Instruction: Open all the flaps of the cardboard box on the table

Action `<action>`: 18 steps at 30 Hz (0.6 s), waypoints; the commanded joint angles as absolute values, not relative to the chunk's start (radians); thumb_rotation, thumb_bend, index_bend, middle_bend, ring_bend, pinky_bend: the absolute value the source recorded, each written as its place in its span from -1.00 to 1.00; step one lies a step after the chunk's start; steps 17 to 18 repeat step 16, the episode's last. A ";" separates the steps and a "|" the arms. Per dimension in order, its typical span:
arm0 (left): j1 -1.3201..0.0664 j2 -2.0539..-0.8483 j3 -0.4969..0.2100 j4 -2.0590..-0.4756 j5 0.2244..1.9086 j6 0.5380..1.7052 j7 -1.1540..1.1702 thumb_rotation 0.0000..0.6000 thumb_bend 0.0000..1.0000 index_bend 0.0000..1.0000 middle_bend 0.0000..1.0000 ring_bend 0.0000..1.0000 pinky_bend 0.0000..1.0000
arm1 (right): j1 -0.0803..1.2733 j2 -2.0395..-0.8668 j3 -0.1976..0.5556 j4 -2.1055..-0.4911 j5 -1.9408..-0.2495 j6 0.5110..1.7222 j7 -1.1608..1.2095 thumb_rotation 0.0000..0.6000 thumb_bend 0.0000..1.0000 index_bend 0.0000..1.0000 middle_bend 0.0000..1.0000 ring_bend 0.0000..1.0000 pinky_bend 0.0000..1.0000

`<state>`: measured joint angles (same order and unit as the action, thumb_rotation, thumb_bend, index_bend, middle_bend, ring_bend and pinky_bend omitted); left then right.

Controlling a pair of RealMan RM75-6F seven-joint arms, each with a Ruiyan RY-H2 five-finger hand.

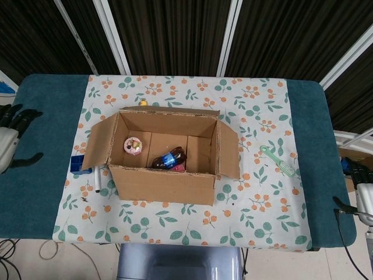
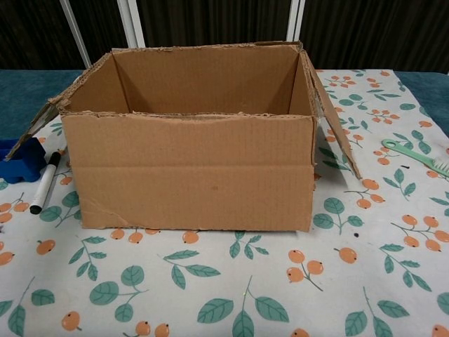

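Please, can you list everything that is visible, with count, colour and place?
cardboard box: 1, brown, table centre, flaps open
doughnut: 1, pink, inside box, left
bottle: 1, dark with blue label, inside box
blue block: 1, left of box
marker: 1, white and black, left of box
brush: 1, green, right of box
tablecloth: 1, white with floral print
left robot hand: 1, grey, far left edge, empty
right robot hand: 1, far right edge, partly visible

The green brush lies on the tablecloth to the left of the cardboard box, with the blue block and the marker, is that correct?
Not quite: the green brush lies right of the cardboard box, as the head view shows. The blue block and the marker are on the left.
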<state>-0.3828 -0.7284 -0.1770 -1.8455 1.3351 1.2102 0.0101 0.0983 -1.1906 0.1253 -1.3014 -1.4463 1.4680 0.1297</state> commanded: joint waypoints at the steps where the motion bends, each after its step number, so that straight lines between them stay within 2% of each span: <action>1: -0.299 -0.818 -0.121 -1.833 1.357 1.327 0.065 1.00 -0.67 -0.74 -0.73 -0.96 -1.00 | 0.097 -1.186 0.123 -1.308 -1.453 1.474 0.132 1.00 -0.59 -0.89 -0.66 -0.66 -0.55; 7: -0.221 -0.913 -0.076 -1.778 1.386 1.415 0.041 1.00 -0.67 -0.74 -0.73 -0.97 -1.00 | 0.093 -1.167 0.111 -1.327 -1.480 1.490 0.135 1.00 -0.59 -0.90 -0.66 -0.66 -0.55; 18: -0.176 -1.014 -0.052 -1.651 1.398 1.438 -0.053 1.00 -0.67 -0.74 -0.73 -1.00 -1.00 | 0.089 -1.146 0.097 -1.351 -1.516 1.513 0.135 1.00 -0.59 -0.92 -0.69 -0.68 -0.55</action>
